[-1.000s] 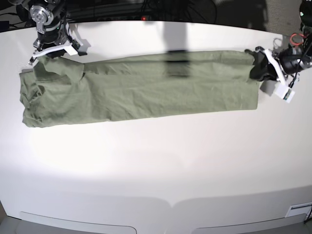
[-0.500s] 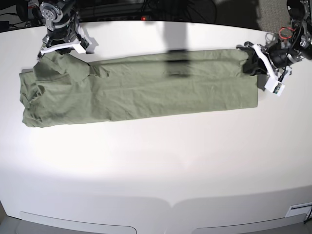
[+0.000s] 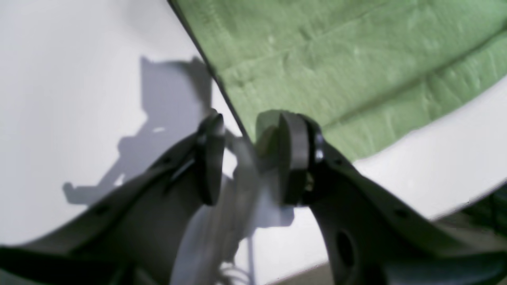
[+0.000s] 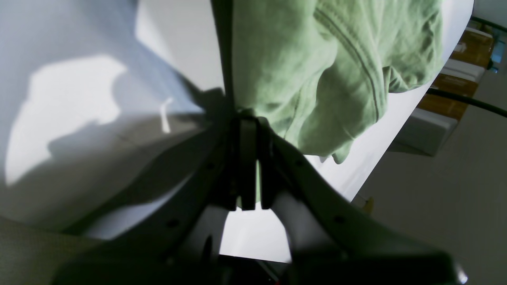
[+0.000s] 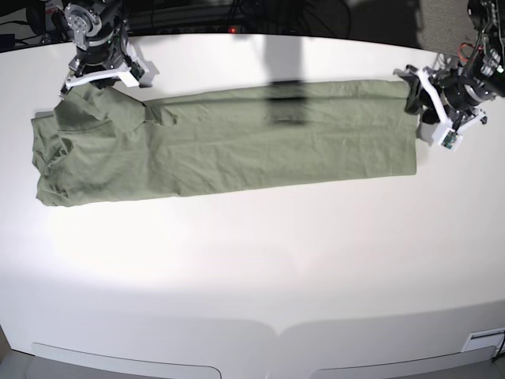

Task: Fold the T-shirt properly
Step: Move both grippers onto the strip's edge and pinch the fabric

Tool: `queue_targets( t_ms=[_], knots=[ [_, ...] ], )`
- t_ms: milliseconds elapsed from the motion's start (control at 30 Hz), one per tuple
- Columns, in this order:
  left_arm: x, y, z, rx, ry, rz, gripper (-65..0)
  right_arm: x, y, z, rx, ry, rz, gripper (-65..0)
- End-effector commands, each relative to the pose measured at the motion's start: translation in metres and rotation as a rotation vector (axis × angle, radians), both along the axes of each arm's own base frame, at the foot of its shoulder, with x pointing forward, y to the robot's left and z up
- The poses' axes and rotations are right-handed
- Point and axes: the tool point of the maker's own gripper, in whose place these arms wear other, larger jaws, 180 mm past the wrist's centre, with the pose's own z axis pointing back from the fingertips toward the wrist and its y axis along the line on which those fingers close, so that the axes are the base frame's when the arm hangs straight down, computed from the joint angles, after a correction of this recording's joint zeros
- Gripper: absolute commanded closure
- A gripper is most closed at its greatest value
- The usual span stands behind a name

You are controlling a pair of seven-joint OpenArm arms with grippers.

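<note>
The sage-green T-shirt (image 5: 229, 142) lies on the white table (image 5: 252, 260) as a long wrinkled band running left to right. At its far-left corner my right gripper (image 5: 88, 82) is shut on a lifted fold of the fabric. The right wrist view shows that gripper (image 4: 249, 118) closed, with green cloth pinched between the pads and the T-shirt (image 4: 317, 59) bunched just ahead. My left gripper (image 5: 419, 98) sits at the band's far-right corner. In the left wrist view it (image 3: 251, 158) stands open and empty, beside the edge of the T-shirt (image 3: 336, 59).
Dark cables and equipment (image 5: 237, 16) run behind the table's far edge. A shadow stripe (image 5: 288, 103) crosses the shirt's middle. Cardboard boxes (image 4: 459, 63) stand beyond the table's edge in the right wrist view. White tabletop stretches in front of the shirt.
My left gripper has opened, let go of the shirt's right end and drawn slightly away. Early on, the right gripper shifted a little right and farther back with its corner, then stayed still.
</note>
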Motion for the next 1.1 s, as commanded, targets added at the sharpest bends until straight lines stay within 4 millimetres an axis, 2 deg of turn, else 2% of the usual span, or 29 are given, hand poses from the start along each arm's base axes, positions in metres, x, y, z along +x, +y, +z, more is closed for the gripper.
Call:
queue_targets(
  t_ms=[0, 167, 233, 300, 567, 800, 1067],
  knots=[
    [0.018, -0.001, 0.018, -0.031, -0.079, 0.008, -22.6, 0.008, -0.004, 0.008, -0.015, -0.038, 0.006, 0.0],
    [0.043, -0.015, 0.047, -0.113, -0.178, 0.008, -22.5, 0.008, -0.004, 0.008, -0.015, -0.038, 0.006, 0.0],
    [0.047, -0.022, 0.057, -0.150, -0.205, 0.005, -22.5, 0.009, -0.004, 0.009, -0.020, -0.042, 0.012, 0.0],
    [0.046, -0.037, 0.064, -0.250, -0.209, 0.014, -22.5, 0.013, -0.004, 0.012, -0.040, -0.058, 0.032, 0.0],
    [0.033, -0.107, 0.048, -0.427, -0.166, 0.044, -22.5, 0.048, -0.005, 0.028, -0.055, -0.149, 0.035, 0.0],
    [0.022, -0.133, 0.036, -0.397, -0.113, -0.041, -22.5, 0.089, -0.003, 0.048, -0.062, -0.226, 0.054, 0.0],
    [0.005, -0.165, 0.024, -0.427, -0.047, -0.120, -21.9, 0.124, -0.001, 0.069, -0.074, -0.292, 0.073, 0.0]
  ],
)
